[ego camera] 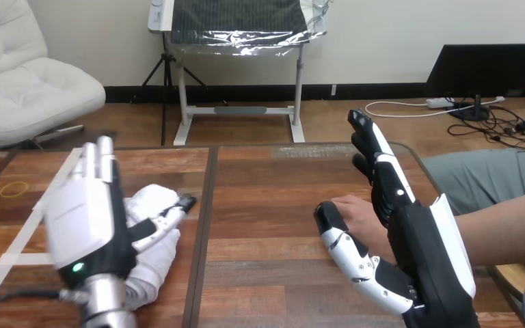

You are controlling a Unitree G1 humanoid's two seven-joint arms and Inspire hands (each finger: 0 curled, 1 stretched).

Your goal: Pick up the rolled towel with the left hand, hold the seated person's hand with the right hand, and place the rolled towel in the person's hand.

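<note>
The rolled white towel (156, 240) lies on the wooden table (273, 205) at the left, just left of the table's seam. My left hand (82, 220) stands right beside it on its left, open, fingers straight and pointing away from me, thumb stretched across the towel's top. At the right, the person's hand (353, 208) rests palm down on the table, its forearm coming in from the right edge. My right hand (424, 254) is open around it: straight fingers rise on its far side and the thumb lies on its near side. I cannot tell whether they touch.
A yellow rubber band (14, 189) lies on the table at the far left. White tape strips (31, 222) run across the left part of the tabletop. The table's right corner (417, 154) is near my right fingers.
</note>
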